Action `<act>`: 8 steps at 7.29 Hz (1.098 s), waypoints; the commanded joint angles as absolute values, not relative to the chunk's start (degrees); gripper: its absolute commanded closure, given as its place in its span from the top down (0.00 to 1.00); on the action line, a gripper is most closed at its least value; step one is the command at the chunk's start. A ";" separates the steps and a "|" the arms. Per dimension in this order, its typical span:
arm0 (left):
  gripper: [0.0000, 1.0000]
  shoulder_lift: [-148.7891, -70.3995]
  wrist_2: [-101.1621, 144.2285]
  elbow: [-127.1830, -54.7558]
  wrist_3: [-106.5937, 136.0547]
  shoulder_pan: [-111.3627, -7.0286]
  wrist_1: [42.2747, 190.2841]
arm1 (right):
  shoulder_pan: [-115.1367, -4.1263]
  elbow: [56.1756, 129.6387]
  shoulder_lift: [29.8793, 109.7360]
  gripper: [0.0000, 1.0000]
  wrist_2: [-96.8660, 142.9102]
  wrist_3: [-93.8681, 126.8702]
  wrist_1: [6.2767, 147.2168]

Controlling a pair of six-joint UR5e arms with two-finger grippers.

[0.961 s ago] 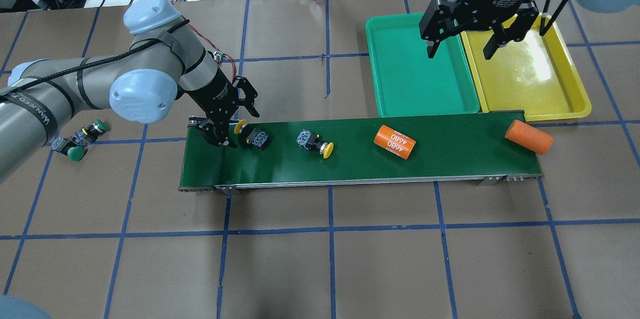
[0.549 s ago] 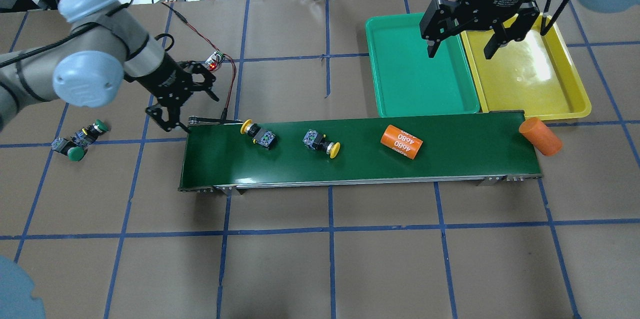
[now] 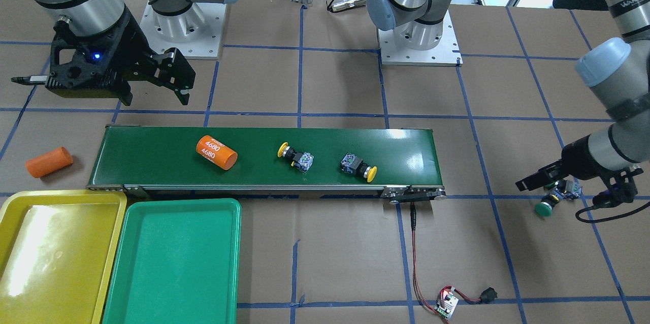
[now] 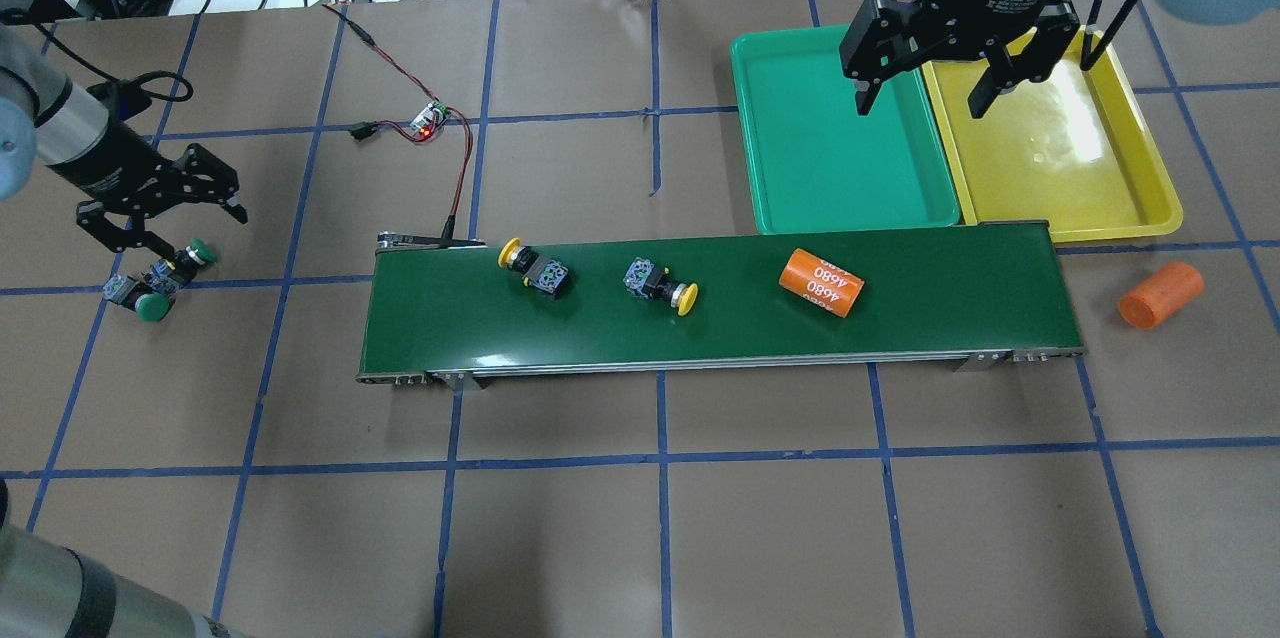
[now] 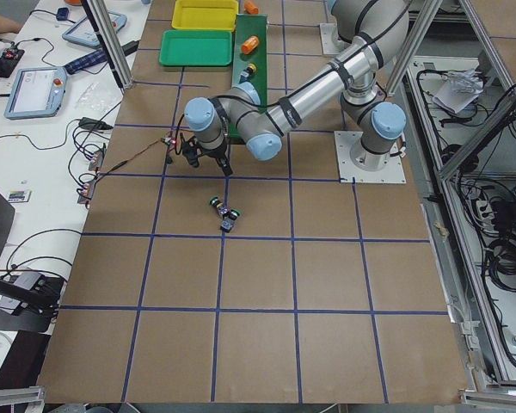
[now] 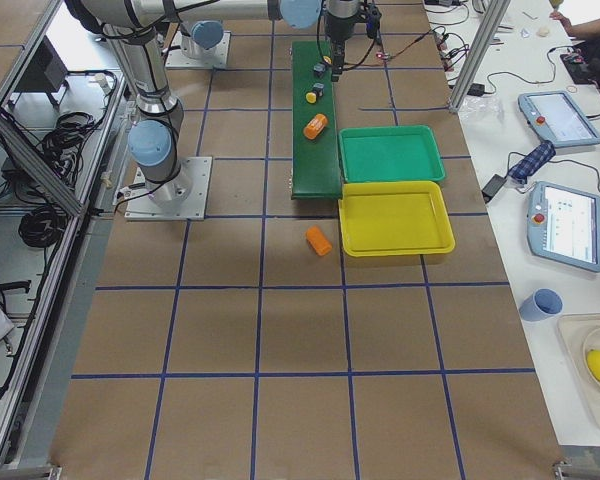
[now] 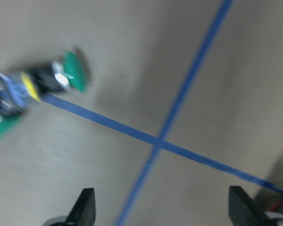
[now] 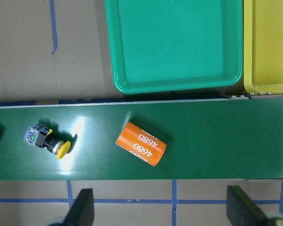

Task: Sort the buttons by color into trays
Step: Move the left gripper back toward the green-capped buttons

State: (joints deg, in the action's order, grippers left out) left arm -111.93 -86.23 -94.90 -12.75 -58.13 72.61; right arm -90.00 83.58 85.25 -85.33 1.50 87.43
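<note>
Buttons number four, and all lie outside the trays. Two with yellow caps lie on their sides on the left half of the dark green belt (image 4: 950,308): one (image 4: 537,270) near the belt's left end, cap pointing left and far, the other (image 4: 660,285) to its right, cap pointing right and near; they are apart from each other. Two with green caps (image 4: 195,256) (image 4: 145,301) lie on the brown table well left of the belt, close together beside a blue tape line; whether they touch cannot be told. The left gripper (image 7: 162,205) is low over the table just beside this pair, on their far side, its jaws spread wide and holding nothing; in its wrist view, which is blurred, the green-capped pair shows up and to the left, outside the gap between the fingers (image 7: 86,207). The right gripper (image 4: 920,106) hangs raised above the right part of the scene, jaws wide apart and empty, touching nothing. The green tray (image 4: 830,168) and the yellow tray (image 4: 1100,178) sit side by side, edges touching, on the far side of the belt's right half, green on the left. An orange cylinder marked 4680 (image 4: 820,283) lies on the belt right of centre. A plain orange cylinder (image 4: 1160,295) lies on the table just beyond the belt's right end. A small circuit board (image 4: 430,123) lies far of the belt's left end, joined to that end by a red wire.
</note>
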 commanded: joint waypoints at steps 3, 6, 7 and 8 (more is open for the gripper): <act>1.00 -117.06 -92.55 -95.97 -51.79 -54.32 58.82 | -89.83 83.58 85.17 1.00 -85.34 1.49 87.45; 1.00 -119.70 -92.37 -97.11 -65.26 -54.05 54.95 | -89.47 83.50 85.25 1.00 -85.69 1.41 87.45; 1.00 -120.58 -92.46 -98.08 -67.91 -54.05 51.63 | -89.47 83.06 85.34 1.00 -86.04 1.49 87.63; 1.00 -120.76 -92.37 -99.22 -67.68 -54.14 49.76 | -90.34 83.40 85.43 1.00 -85.96 1.76 85.89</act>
State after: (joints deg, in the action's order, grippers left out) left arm -120.19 -92.41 -97.92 -66.13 -54.09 52.60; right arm -89.67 83.30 85.34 -85.89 1.53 87.16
